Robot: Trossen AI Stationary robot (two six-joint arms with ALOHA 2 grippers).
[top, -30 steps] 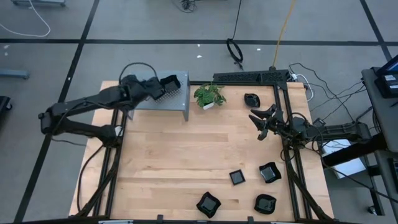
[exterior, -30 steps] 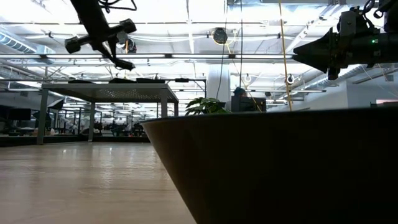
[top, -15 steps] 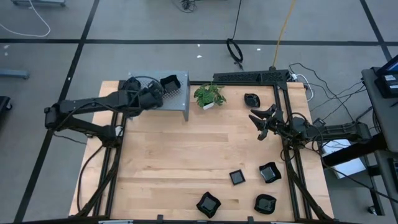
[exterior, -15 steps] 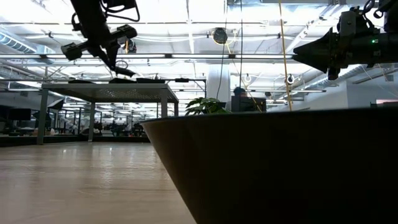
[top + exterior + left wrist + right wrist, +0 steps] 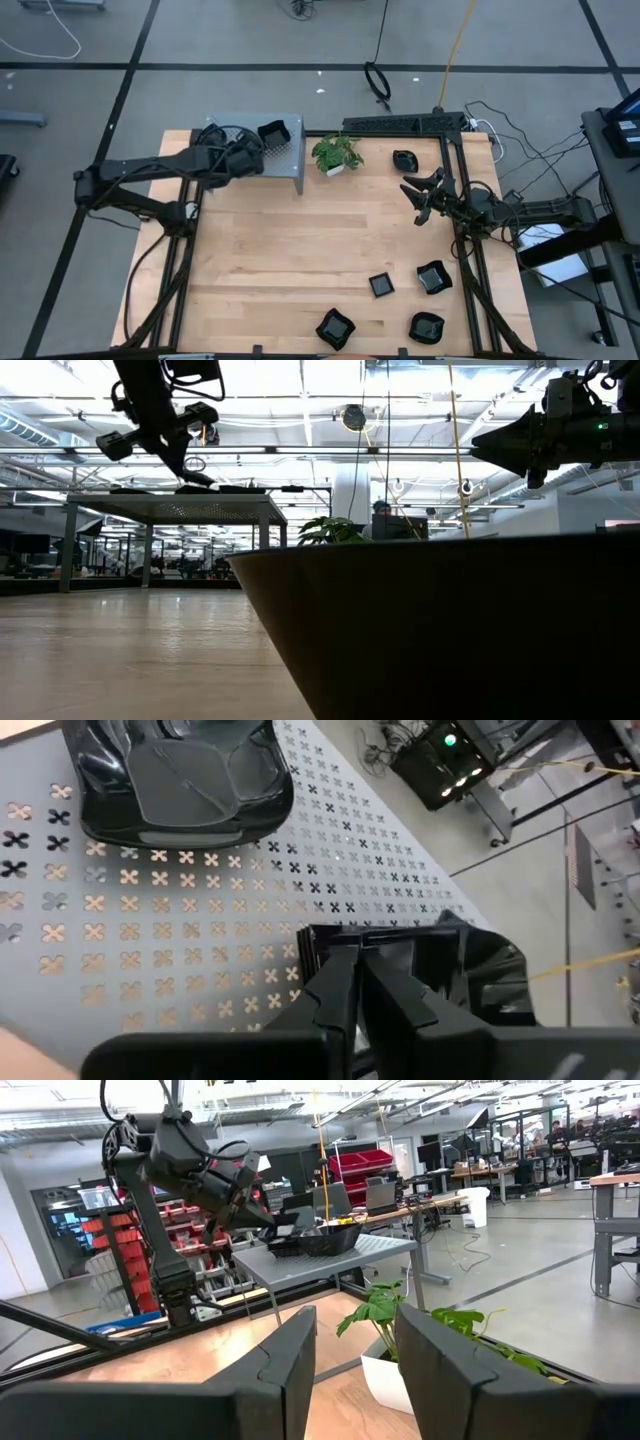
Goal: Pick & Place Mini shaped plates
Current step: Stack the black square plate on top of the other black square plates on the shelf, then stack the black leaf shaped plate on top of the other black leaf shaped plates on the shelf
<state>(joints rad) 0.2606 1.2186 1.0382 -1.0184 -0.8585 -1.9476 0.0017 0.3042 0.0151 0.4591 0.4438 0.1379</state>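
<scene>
We list a grey perforated metal stand [image 5: 262, 160] at the tabletop's [image 5: 300, 250] far left corner, bearing glossy black mini plates [image 5: 273, 132]. The left claw [image 5: 254, 157] hovers over it, fingers narrow, gripping nothing we can see. The right claw [image 5: 412, 196] waits by the right edge, parted and empty. Five loose black mini dishes: one far right [image 5: 404, 159], four near right [image 5: 431, 277].
</scene>
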